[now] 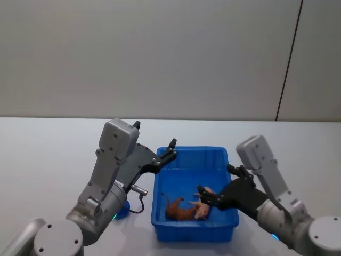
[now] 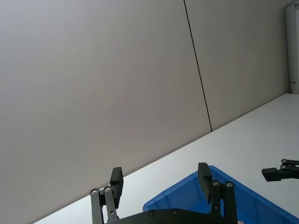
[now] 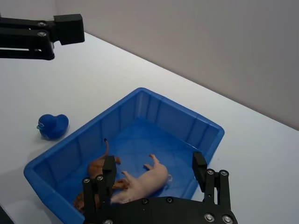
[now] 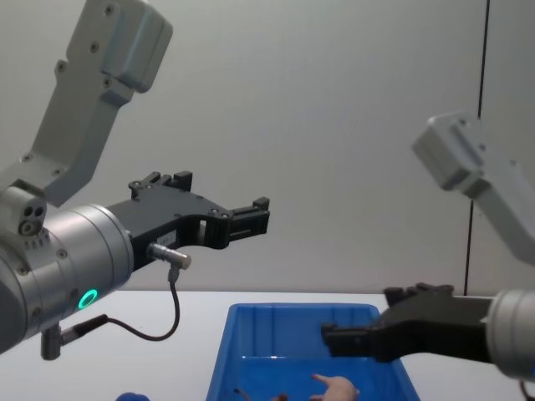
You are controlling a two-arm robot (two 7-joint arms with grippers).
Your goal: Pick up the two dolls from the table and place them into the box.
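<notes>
The right gripper (image 3: 154, 164) is hovering, fingers apart, above the box (image 3: 177, 119), where a peach-pink doll (image 3: 148, 178) is lying by a brown toy (image 3: 96, 167). A blue doll (image 3: 53, 126) is sitting outside.

The pink doll (image 3: 148, 179) is lying down inside the blue box (image 3: 187, 123). The round blue doll (image 3: 53, 126) is sitting on the white table (image 3: 93, 79), just beside the box.
</notes>
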